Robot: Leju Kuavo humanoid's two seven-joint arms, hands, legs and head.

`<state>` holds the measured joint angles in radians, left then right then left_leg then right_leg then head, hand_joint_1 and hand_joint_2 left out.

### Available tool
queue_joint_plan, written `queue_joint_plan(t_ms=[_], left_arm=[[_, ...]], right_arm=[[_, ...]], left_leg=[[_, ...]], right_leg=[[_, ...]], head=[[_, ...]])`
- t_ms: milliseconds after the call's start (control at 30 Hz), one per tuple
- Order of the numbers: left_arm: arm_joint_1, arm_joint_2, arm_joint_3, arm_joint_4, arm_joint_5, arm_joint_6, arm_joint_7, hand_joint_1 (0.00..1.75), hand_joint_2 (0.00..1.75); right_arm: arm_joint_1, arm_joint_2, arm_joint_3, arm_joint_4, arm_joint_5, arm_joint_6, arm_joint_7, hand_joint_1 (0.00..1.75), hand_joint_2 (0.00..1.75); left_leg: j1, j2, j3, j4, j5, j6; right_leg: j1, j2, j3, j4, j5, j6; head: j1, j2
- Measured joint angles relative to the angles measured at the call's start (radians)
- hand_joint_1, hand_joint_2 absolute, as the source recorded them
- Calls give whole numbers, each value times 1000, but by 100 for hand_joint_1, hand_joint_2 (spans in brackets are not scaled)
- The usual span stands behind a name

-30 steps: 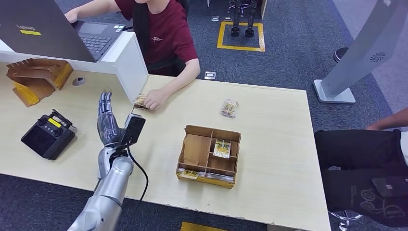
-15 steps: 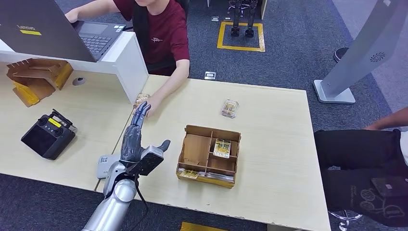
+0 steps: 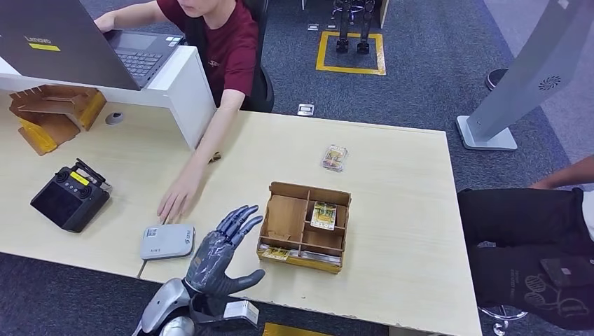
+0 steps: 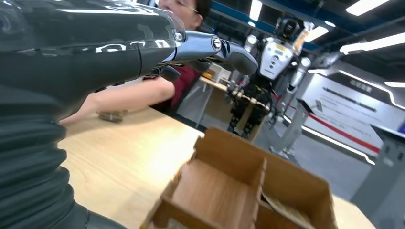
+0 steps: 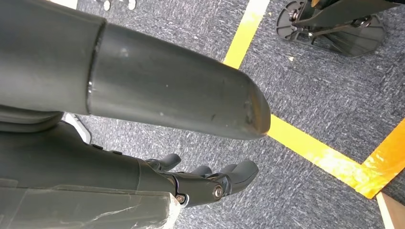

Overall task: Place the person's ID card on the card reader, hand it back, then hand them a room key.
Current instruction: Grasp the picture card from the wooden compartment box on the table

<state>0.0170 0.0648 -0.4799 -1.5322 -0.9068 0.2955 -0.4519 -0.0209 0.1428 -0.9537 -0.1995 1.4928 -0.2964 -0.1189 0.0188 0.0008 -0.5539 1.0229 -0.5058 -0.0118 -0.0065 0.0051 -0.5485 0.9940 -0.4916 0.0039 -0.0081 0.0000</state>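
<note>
My left hand (image 3: 223,250) hovers open over the table's front edge, fingers spread, between the grey card reader (image 3: 167,241) and the wooden compartment box (image 3: 305,227). In the left wrist view its fingers (image 4: 215,46) stretch out above the box (image 4: 248,183). A patterned card (image 3: 323,215) lies in one compartment, and another one (image 3: 335,157) lies on the table behind the box. The person's hand (image 3: 177,201) rests flat just behind the reader. A small brown item (image 3: 214,157) lies by their forearm. My right hand (image 5: 210,183) hangs over the carpet, holding nothing.
A black remote controller (image 3: 70,196) sits at the left of the table. A white divider (image 3: 188,91) carries a laptop (image 3: 84,45), with wooden trays (image 3: 52,112) in front. Another person (image 3: 539,238) sits at the right, near a grey stand (image 3: 518,77).
My left hand has pulled back from the divider to the front edge, uncovering the card reader. The person's hand has slid forward from the divider to just behind the reader.
</note>
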Motion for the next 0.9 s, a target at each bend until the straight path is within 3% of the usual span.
queue_joint_plan(t_ms=[467, 900], left_arm=[[34, 51, -54, -33, 27, -18, -18, 0, 175], [43, 48, -95, -5, -264, 135, 116, 0, 175]], right_arm=[[0, 0, -10, 0, 5, 0, 0, 0, 0], [-1, 0, -11, 0, 19, 0, -7, 0, 0]], left_leg=[[0, 0, 0, 0, 0, 0], [0, 0, 0, 0, 0, 0]], right_leg=[[0, 0, 0, 0, 0, 0], [0, 0, 0, 0, 0, 0]], head=[[0, 0], [0, 0]])
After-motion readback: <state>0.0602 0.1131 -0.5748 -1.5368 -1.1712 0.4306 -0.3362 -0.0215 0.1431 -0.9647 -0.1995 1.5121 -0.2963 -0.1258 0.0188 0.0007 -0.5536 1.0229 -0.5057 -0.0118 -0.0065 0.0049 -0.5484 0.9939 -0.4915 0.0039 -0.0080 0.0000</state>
